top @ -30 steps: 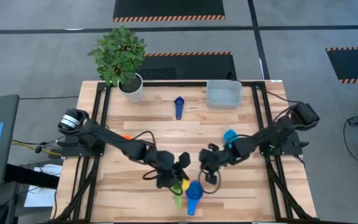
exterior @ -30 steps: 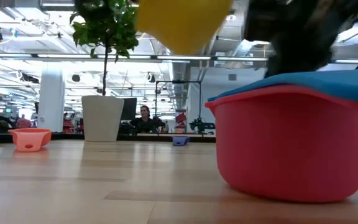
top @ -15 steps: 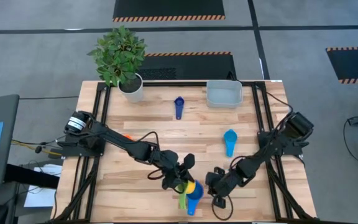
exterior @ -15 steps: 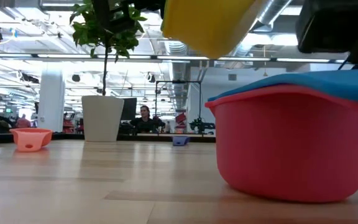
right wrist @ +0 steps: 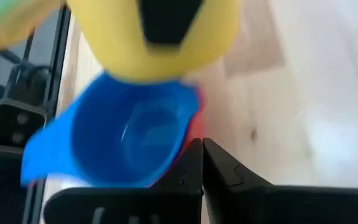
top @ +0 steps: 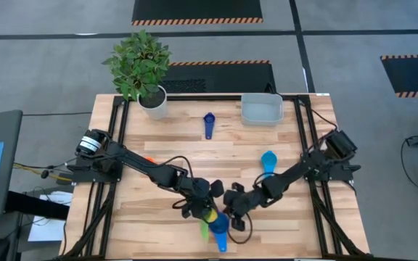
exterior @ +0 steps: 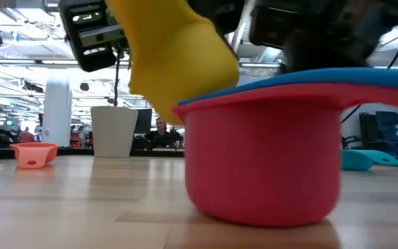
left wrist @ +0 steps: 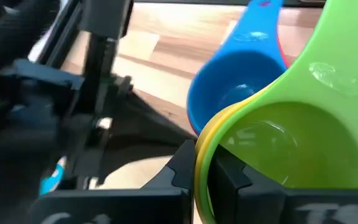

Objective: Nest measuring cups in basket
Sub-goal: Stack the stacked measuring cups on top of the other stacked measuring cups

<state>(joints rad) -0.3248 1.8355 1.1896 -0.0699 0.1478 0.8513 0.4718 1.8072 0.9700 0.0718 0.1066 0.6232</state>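
Left gripper (left wrist: 205, 167) clenched on yellow cup (left wrist: 205, 140) holding green cup (left wrist: 284, 140), right gripper (right wrist: 202, 163) closed and empty beside red cup (exterior: 264, 166) holding blue cup (right wrist: 129, 140), well short of empty basket (top: 261, 110); three loose.

yellow cup (right wrist: 160, 37) above blue cup (right wrist: 126, 140), closed tool (right wrist: 202, 163) beside

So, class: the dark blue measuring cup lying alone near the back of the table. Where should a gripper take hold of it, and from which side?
Probably the handle, from straight above. The dark blue cup has its round bowl toward the back and its narrow handle pointing at the table's front edge, so fingers closing across the handle should fit. Nothing crowds it.
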